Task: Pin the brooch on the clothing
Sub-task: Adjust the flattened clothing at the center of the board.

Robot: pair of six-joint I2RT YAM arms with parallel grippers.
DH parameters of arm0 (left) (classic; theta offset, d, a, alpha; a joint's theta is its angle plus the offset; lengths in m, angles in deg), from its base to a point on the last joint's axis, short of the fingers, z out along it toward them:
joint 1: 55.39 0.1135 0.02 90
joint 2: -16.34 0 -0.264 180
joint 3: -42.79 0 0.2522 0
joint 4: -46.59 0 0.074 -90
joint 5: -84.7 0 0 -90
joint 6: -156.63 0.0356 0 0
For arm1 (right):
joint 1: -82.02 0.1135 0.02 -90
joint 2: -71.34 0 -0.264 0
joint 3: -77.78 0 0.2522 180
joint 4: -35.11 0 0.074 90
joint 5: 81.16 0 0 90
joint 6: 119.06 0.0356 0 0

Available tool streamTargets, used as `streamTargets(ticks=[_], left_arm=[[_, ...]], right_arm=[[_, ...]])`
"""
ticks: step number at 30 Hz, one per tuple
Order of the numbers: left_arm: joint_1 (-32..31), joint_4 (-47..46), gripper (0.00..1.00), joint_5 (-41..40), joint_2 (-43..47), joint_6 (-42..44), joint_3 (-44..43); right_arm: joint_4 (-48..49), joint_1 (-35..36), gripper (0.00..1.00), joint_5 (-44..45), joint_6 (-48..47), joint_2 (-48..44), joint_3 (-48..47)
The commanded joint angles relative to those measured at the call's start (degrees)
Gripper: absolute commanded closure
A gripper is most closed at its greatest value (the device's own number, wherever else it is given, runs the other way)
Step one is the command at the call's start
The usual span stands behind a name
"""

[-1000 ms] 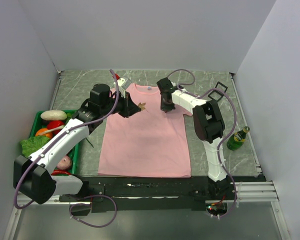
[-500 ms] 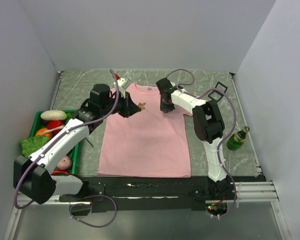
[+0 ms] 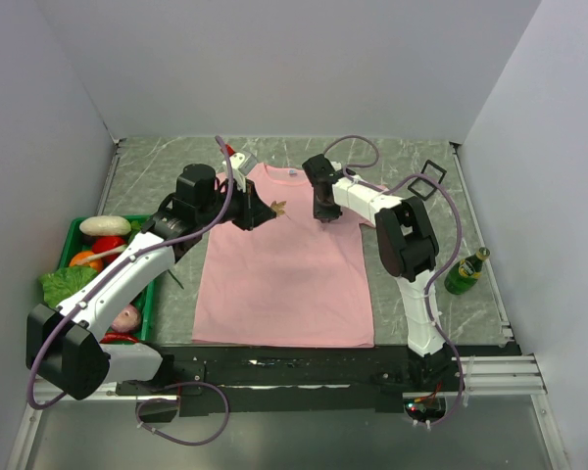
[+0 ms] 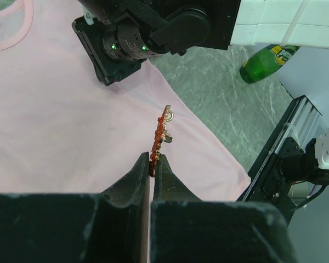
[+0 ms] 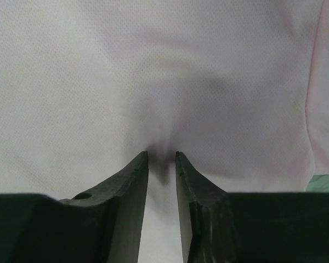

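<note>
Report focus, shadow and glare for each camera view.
Top external: even, soft light, everything sharp, no glare on the T-shirt. Left wrist: the brooch is crisp, while the left pincer goes dark and soft close to the lens. Right wrist: the fabric weave is sharp, with a dark shadow just ahead of the right pincer.

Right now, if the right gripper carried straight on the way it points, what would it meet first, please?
The pink T-shirt: the right gripper points straight at its fabric, apparently almost touching.
</note>
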State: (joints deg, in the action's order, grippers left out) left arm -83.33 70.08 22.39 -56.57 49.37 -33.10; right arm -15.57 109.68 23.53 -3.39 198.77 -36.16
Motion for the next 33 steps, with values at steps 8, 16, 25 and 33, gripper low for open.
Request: streamTargets(ticks=[8, 16, 25, 33], left_arm=[[0.1, -1.3, 0.99, 0.4, 1.2, -0.1, -1.6], [0.0, -1.3, 0.99, 0.3, 1.3, -0.1, -1.6], [0.1, -1.2, 0.99, 0.0, 1.4, 0.0, -1.6], [0.1, -1.0, 0.99, -1.6, 0.7, 0.6, -1.3]], right_arm=[[-1.1, 0.8, 0.77, 2.4, 0.8, 1.1, -2.7], [-1.1, 0.9, 0.93, 2.2, 0.6, 1.1, -2.8], [-0.3, 0.9, 1.00, 1.1, 0.3, -0.6, -2.7], [2.6, 0.7, 0.83, -2.9, -1.1, -4.7, -1.5]])
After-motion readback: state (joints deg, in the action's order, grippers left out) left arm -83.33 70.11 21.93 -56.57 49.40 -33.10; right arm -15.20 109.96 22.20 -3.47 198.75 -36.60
